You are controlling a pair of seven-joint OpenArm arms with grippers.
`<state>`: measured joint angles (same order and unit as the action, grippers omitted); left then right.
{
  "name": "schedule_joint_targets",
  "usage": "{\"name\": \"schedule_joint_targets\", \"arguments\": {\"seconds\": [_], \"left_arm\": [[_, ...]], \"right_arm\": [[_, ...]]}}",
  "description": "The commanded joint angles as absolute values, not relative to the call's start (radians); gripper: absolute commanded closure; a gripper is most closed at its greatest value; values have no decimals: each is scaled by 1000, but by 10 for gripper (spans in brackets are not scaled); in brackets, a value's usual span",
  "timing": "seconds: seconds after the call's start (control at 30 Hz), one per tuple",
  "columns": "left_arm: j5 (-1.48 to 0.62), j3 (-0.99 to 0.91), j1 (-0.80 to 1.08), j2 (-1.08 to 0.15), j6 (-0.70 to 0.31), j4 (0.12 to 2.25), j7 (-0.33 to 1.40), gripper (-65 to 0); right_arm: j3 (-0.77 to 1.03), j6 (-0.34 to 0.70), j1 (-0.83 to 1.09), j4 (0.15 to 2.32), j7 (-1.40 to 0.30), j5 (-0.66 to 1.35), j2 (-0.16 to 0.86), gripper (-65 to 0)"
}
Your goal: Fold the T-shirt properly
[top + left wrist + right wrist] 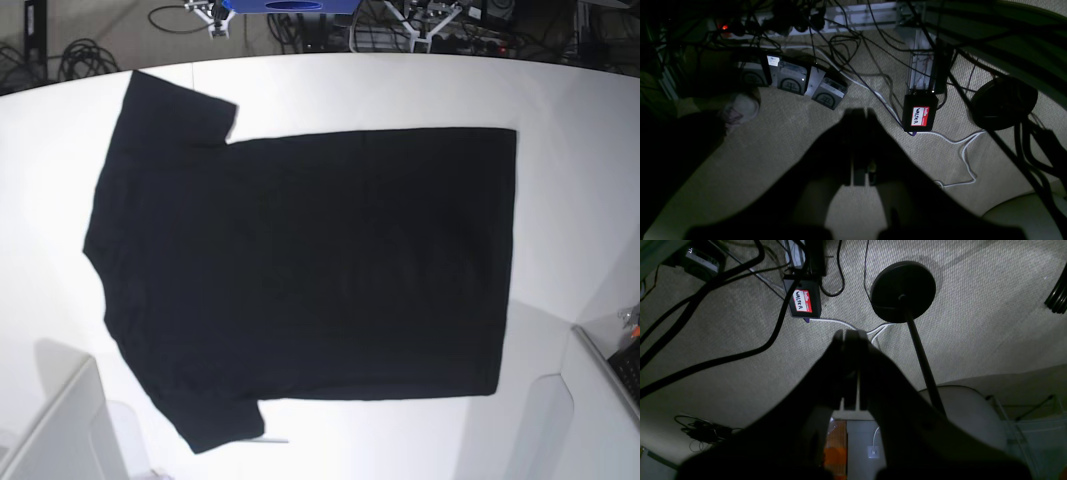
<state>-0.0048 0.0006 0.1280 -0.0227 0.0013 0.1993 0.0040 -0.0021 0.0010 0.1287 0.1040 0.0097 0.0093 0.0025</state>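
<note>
One black T-shirt (310,270) lies flat across the white desk (570,120), sleeves toward 9 o'clock, hem toward 3 o'clock, with bare margin along every edge. Both hands hang over carpet off the desk, the left hand (860,115) and right hand (850,336) each clenched on nothing.

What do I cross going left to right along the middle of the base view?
Bare white table → T-shirt's sleeve and shoulder end → its plain black body → its straight hem → bare table again.
</note>
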Motion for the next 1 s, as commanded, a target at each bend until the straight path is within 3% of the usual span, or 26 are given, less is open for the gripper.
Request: {"name": "schedule_joint_targets", "arguments": {"seconds": [0.0, 0.97], "left_arm": [[-7, -1, 134, -25, 5, 202, -1, 0], [5, 12, 200, -30, 5, 232, -1, 0]], "right_arm": [[-4, 7, 134, 105, 7, 4, 8, 0], [1, 7, 180, 148, 13, 4, 30, 0]]}}
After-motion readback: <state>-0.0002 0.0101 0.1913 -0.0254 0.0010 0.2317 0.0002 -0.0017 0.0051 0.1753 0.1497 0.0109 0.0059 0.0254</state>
